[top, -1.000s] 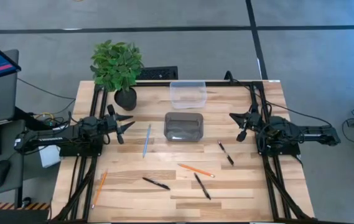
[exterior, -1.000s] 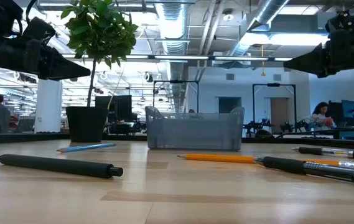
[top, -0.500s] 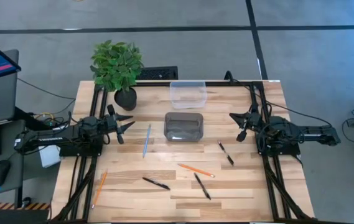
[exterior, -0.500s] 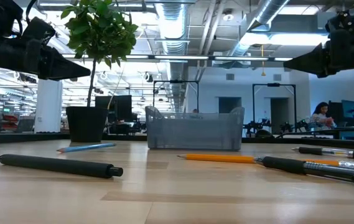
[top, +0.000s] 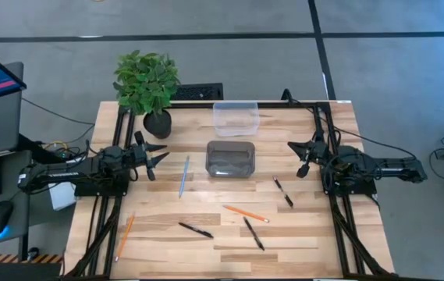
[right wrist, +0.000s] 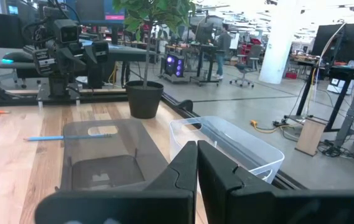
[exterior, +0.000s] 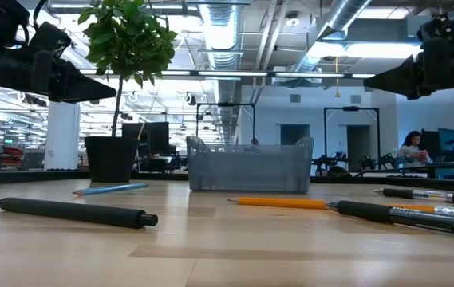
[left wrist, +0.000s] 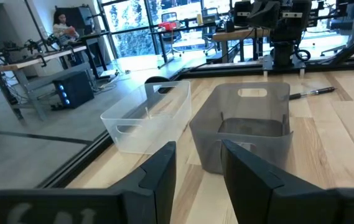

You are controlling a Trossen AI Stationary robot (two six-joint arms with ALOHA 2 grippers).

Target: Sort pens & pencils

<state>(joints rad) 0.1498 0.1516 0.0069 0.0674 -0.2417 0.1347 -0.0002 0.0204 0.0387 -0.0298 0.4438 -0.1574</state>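
Three black pens lie apart on the near half of the table [top: 196, 230], [top: 253, 233], [top: 283, 191]. Two orange pencils [top: 246, 213], [top: 125, 236] and one light blue pencil [top: 184, 176] also lie flat on the wood. My left gripper [top: 161, 156] hovers open above the table's left side, left of the blue pencil. My right gripper [top: 298, 154] hovers shut above the right side, on the far side of the nearest pen. In the low view both arms hang high over the pen [exterior: 75, 211] and the orange pencil [exterior: 282, 203].
A grey bin [top: 231, 158] stands mid-table, with a clear bin [top: 236, 118] behind it at the far edge. A potted plant [top: 147, 86] stands at the far left corner. Bare wood lies between the pens and the near edge. People show in the room beyond.
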